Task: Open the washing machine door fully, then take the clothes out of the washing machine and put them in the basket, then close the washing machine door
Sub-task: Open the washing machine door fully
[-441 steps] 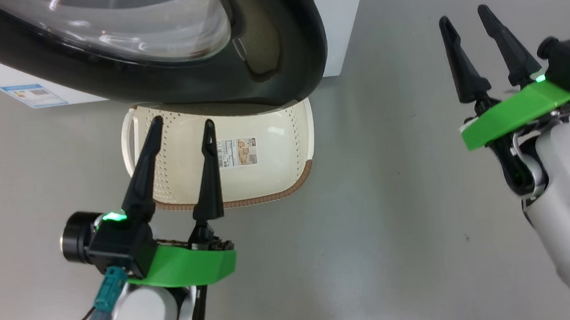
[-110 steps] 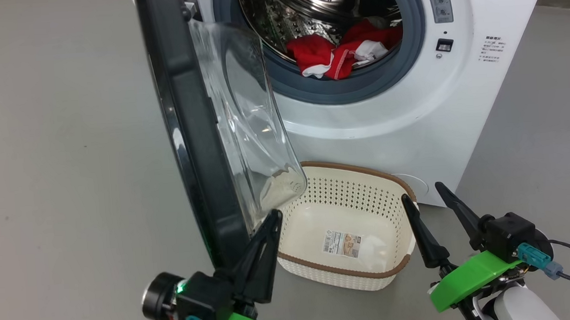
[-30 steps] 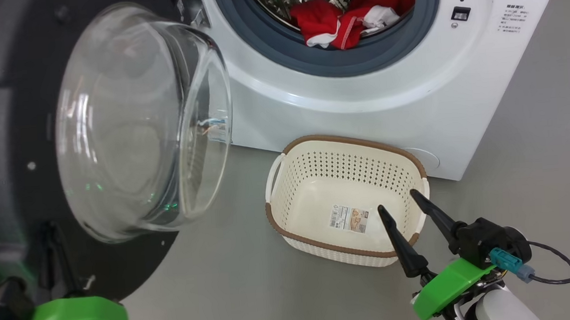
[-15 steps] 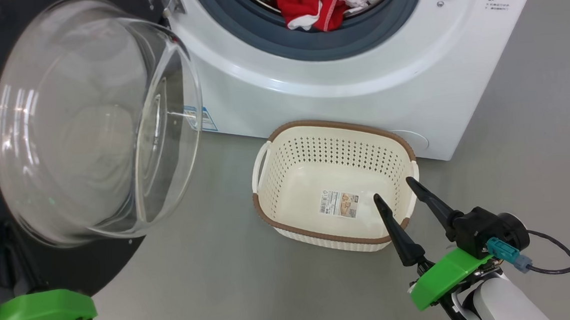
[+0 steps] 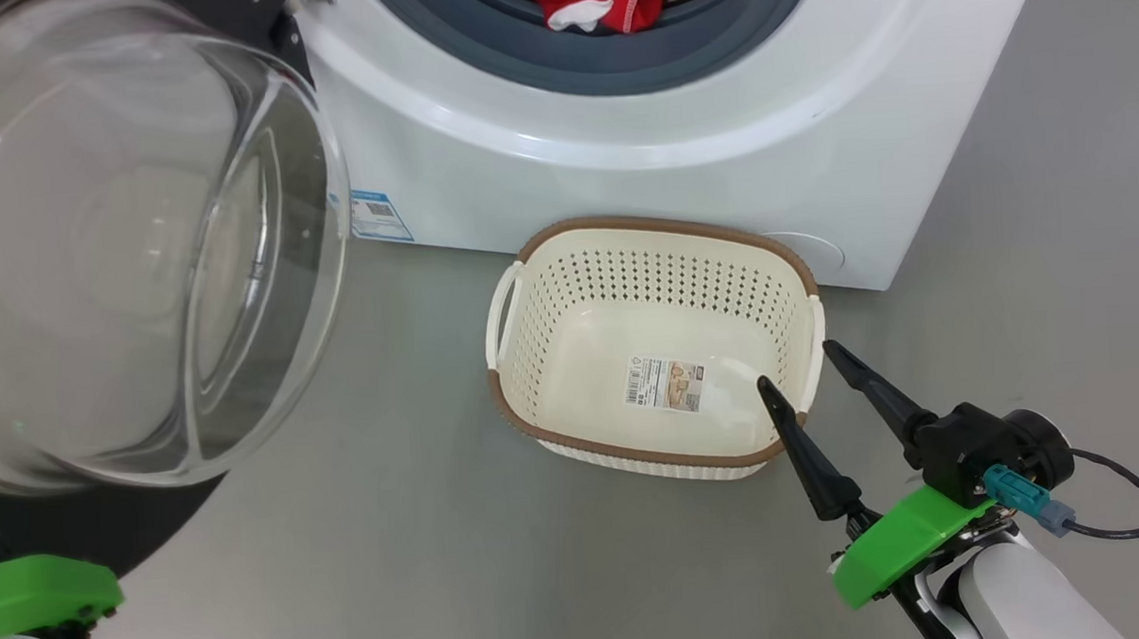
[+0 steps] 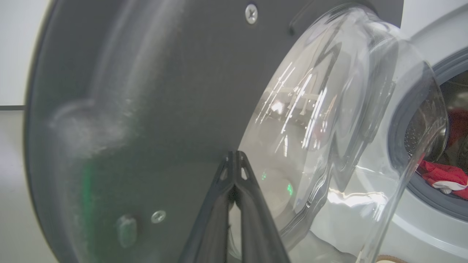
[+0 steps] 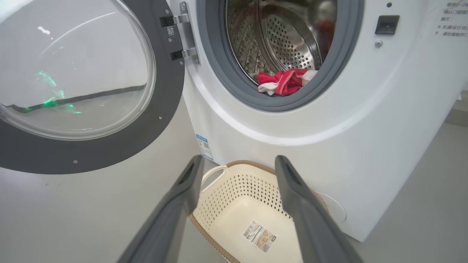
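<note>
Left of the washing machine [image 5: 619,166], your left gripper [image 6: 234,157] — fingers [image 6: 215,212] together — sits at the washing machine door [image 7: 109,153]; push its dark frame, not the glass. Your right gripper [image 5: 795,364] waits, fingers apart.

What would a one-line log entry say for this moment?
door open | clothes in drum | basket empty | left gripper shut, at door | right gripper open, at basket rim

Inspected left gripper [image 6: 234,160]: two long dark fingers pressed together tip to tip, rising from the bottom edge of the wrist view. Noted its bright green plastic wrist bracket [image 5: 23,598] at lower left of head view. Found right gripper [image 5: 799,369] spread wide, dark tapered fingers pointing up and left, above matching green bracket [image 5: 896,542] and pale rounded forearm [image 5: 1020,599].
</note>
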You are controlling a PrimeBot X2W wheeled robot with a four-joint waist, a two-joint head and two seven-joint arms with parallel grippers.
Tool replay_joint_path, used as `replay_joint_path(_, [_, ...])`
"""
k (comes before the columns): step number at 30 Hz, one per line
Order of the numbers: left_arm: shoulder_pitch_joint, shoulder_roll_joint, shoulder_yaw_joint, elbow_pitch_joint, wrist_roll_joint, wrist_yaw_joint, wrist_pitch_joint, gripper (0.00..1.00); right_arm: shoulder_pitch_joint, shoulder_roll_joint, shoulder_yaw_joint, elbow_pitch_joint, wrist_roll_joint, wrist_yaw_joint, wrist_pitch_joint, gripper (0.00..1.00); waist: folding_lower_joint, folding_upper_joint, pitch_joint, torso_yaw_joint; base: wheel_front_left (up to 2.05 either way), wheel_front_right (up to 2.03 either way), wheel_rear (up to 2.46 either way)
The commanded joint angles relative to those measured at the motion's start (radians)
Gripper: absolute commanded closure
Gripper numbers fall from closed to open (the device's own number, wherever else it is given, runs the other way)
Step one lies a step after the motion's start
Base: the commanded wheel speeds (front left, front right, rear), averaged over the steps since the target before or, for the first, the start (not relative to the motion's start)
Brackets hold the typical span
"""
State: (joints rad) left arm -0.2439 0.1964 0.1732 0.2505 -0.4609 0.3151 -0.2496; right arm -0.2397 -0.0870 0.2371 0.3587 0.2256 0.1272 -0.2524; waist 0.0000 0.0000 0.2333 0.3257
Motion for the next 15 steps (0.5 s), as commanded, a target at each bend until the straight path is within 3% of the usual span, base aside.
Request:
replay_joint_path(1, [-0.037,0.049,0.057,-0.007,-0.007,-0.002,-0.008,1.0,-0.025,0.005,0.024,-0.028,-0.01,0.003,-0.009,0.0,0.0,0.0,0.005,-0.003,0.0,0.0,0.0])
replay_joint_path(15, [-0.147,0.103,0.157,0.126,0.02,-0.052,-0.012,1.0,-0.049,-0.017,0.053,-0.06,-0.008,0.003,0.006,0.0,0.0,0.0,0.04,-0.023,0.0,0.0,0.0])
